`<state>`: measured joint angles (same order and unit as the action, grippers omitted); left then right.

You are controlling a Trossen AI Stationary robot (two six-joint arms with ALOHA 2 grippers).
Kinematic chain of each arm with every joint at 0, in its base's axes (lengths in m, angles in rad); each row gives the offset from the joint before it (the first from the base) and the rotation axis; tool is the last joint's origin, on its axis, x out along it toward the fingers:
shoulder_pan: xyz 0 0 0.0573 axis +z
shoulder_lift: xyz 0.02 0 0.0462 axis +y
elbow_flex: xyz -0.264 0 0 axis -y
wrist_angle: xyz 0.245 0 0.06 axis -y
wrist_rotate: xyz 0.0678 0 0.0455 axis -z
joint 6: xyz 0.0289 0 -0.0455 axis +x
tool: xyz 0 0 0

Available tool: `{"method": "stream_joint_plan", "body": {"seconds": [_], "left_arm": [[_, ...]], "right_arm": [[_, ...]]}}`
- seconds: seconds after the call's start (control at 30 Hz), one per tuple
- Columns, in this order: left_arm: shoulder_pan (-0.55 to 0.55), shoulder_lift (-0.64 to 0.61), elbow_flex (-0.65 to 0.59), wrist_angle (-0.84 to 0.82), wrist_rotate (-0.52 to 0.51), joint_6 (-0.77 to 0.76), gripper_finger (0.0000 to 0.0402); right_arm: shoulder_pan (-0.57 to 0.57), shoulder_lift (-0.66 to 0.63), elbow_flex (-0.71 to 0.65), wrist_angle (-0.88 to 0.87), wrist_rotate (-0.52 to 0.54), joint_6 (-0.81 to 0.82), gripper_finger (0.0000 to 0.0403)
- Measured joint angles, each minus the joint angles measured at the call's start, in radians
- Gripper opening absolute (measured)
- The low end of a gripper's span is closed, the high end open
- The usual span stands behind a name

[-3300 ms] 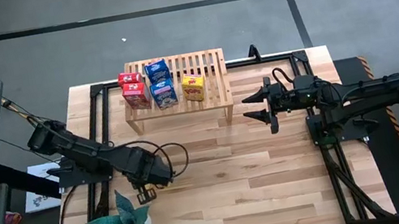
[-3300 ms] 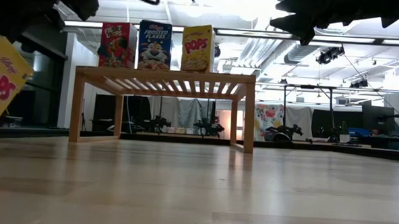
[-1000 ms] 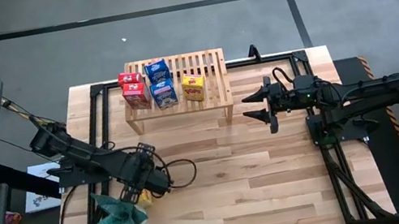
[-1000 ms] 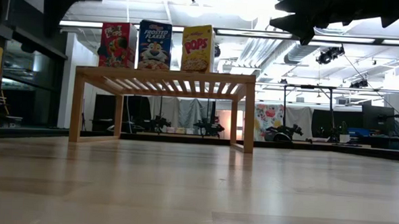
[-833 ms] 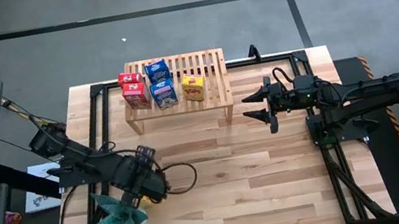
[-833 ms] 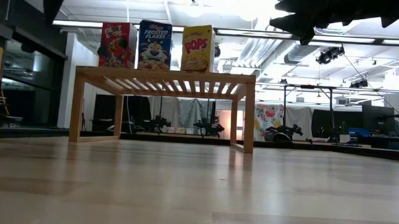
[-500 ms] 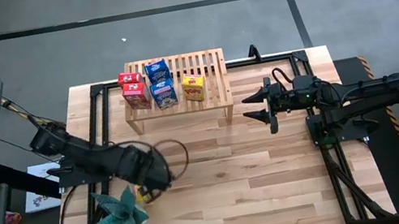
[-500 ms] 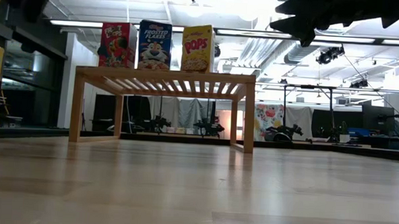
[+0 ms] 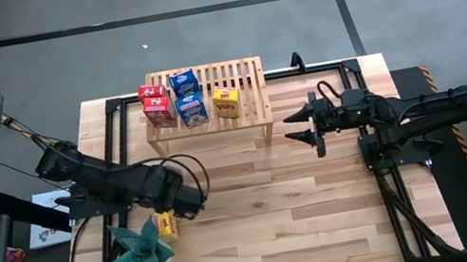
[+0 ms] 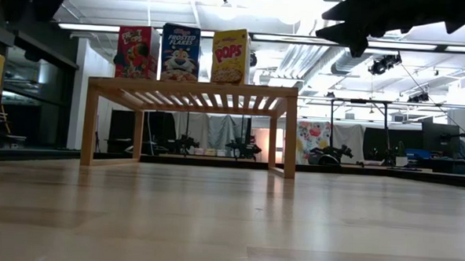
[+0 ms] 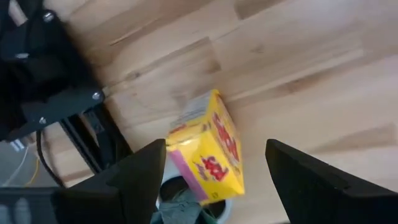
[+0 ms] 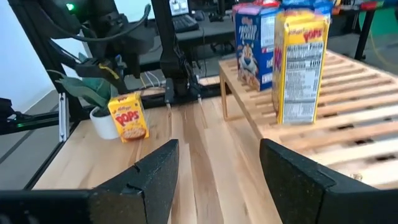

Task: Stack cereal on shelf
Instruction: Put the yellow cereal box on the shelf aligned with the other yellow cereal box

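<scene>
Shelf (image 9: 246,90) bearing five cereal boxes (image 9: 189,100), sixth yellow box (image 9: 167,225) on table, both arms' fingers spread, empty.

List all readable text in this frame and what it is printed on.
"FROSTED FLAKES": blue box on the shelf.
"POPS": yellow box on the shelf.
"POPS": yellow box on the table, beside the plant.
Red box: logo unreadable.
All small print: too blurred.

Five cereal boxes (image 9: 185,101) on shelf (image 9: 245,86)
</scene>
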<state>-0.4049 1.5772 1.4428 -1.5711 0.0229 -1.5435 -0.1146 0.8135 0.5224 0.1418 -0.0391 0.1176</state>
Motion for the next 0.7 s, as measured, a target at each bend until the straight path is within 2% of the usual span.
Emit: {"method": "stream_joint_plan", "body": {"seconds": [0.23,0.4,0.53,0.7], "left_arm": [[-0.048,0.0,-0.092,0.013,0.021,-0.149,0.0266],[-0.079,0.0,-0.114,0.083,-0.002,-0.194,0.0266],[-0.099,0.0,-0.157,0.141,0.046,-0.211,0.0266],[-0.124,0.0,-0.171,0.122,0.021,-0.249,0.0266]], "right_arm": [[0.0,0.0,0.0,-0.042,-0.004,0.04,0.0217],[0.0,0.0,0.0,-0.041,-0.003,0.04,0.0217],[0.0,0.0,0.0,-0.04,-0.003,0.04,0.0217],[0.0,0.0,0.0,-0.041,-0.003,0.04,0.0217]]}}
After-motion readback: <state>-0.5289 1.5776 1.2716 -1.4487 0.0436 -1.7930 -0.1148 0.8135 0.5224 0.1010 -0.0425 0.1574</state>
